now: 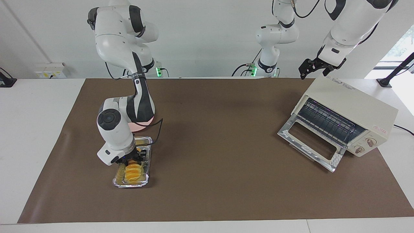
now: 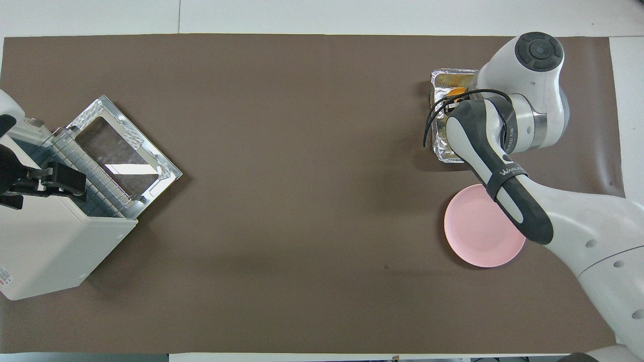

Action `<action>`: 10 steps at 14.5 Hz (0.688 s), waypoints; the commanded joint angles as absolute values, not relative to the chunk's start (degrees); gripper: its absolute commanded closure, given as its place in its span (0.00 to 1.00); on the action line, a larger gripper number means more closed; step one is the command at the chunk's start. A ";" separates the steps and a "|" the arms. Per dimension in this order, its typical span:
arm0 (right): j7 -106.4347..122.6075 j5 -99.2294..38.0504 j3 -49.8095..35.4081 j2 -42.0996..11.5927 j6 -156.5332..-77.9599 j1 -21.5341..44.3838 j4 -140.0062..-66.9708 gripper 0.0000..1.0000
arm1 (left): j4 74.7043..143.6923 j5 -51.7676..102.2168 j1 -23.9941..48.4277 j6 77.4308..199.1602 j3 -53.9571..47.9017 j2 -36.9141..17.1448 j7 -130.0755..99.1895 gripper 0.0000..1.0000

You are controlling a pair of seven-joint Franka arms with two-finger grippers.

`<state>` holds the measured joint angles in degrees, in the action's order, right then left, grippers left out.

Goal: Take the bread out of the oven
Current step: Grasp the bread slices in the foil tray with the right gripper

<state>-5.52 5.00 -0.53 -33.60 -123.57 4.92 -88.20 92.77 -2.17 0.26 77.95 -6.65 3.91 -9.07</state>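
1. Foil tray [image 1: 146,152] lies nearest the facing camera, at the right arm's end of the brown mat [image 1: 213,155], farther from the robots than everything else on the table.
2. Inside that tray rests the bread [image 1: 133,172], a ridged yellow-orange loaf, lying along the tray's length toward its end farthest from the robots.
3. Right gripper [image 1: 132,160] is down in the tray, directly on the bread, its dark fingers set on either side of the loaf's nearer end; whether they are pressing the loaf or standing slightly off it cannot be told.
4. From overhead, the right arm's wrist hides most of the tray, and only a strip of foil [image 2: 443,120] and a sliver of orange bread [image 2: 457,92] show past it.
5. Just nearer the robots than the tray sits a round pink plate [image 2: 473,236], partly under the right forearm.
6. At the left arm's end of the table stands the oven [image 1: 352,106], cream-white and turned at an angle, with its glass door [image 1: 310,142] dropped fully open onto the mat and its wire rack [image 1: 326,121] exposed. Two round knobs [image 1: 365,145] sit beside the opening.
7. Left gripper [image 1: 313,67] waits in the air over the oven's top, at the front edge by the opening, with its fingers spread apart and holding nothing.
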 commanded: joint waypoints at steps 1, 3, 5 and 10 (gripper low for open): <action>-6.77 5.27 -1.05 -33.22 -124.10 4.48 -88.33 1.00 | 94.39 -1.49 -0.44 78.66 -6.86 5.45 -8.79 0.00; -6.77 5.27 -1.14 -33.22 -123.05 4.40 -87.46 1.00 | 94.31 -1.49 -0.44 78.66 -6.86 5.45 -8.79 0.00; -6.77 5.27 -1.23 -32.96 -121.74 4.31 -87.10 1.00 | 94.31 -1.49 -0.44 78.66 -6.86 5.45 -8.79 0.00; -6.33 5.01 -1.32 -30.95 -114.89 4.22 -84.64 1.00 | 94.39 -1.49 -0.44 78.66 -6.86 5.45 -8.79 0.00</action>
